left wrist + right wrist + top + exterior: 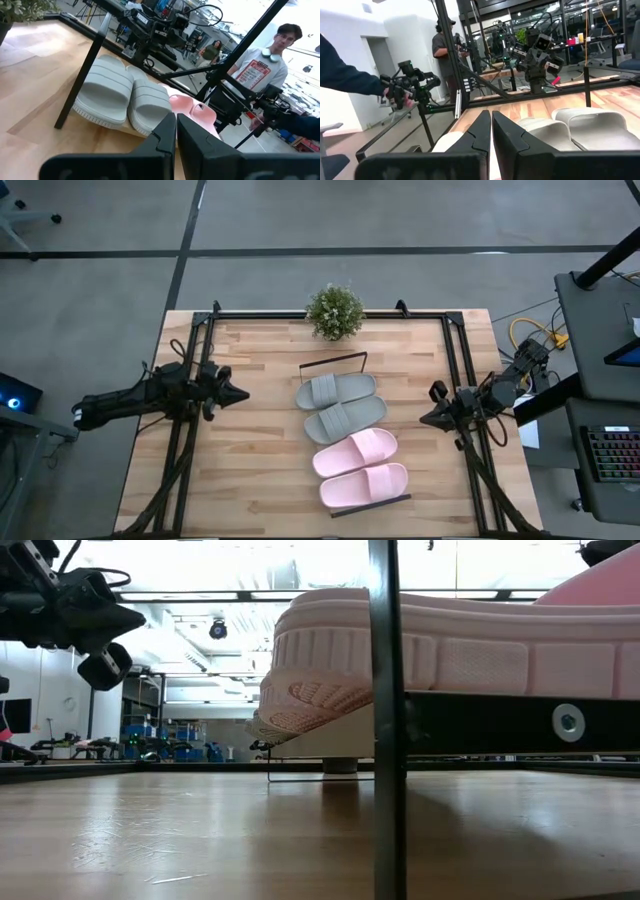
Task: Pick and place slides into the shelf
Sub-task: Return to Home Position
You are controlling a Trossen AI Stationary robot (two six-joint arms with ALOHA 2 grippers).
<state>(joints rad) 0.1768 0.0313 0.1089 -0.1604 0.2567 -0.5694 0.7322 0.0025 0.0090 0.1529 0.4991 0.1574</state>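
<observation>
Four slides (pixel 345 420) lie crosswise on the shelf (pixel 333 360), whose long axis runs between the left tool (pixel 232 392) and the right tool (pixel 432 418), both clenched on nothing and pointing at the shelf from well apart on opposite sides, so homing probably means backing straight away.

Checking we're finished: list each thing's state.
Long wooden shelf with black wire rims: holds four slides.
Two grey wide-strap slides: upright, on shelf.
Two pale pink wide-strap slides: upright, on shelf.
Left gripper: fingers shut, empty.
Right gripper: fingers shut, empty.
Green potted plant: upright.
</observation>
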